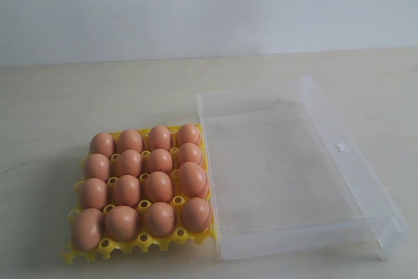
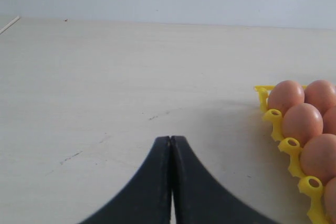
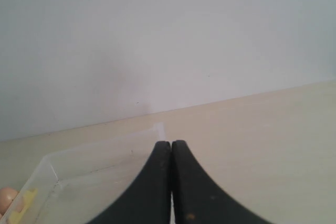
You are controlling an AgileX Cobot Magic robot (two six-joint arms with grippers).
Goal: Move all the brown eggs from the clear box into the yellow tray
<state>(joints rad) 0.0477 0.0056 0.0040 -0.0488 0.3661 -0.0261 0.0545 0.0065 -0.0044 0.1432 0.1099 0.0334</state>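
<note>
Brown eggs [image 1: 141, 184]: all sixteen sit in tray [image 1: 140, 241], four rows of four. Tray on desk [image 1: 65, 102], well away from back edge. Box [image 1: 366, 184] just beside tray, on its right. Left gripper [image 2: 171, 145] closed tight, empty, over bare desk near tray. Right gripper [image 3: 171, 148] closed tight, empty, near box.

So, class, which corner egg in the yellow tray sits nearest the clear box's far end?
The back-right corner egg, in the back row of the yellow tray, right beside the clear box. No other corner is both in the far row and on the box side.
</note>
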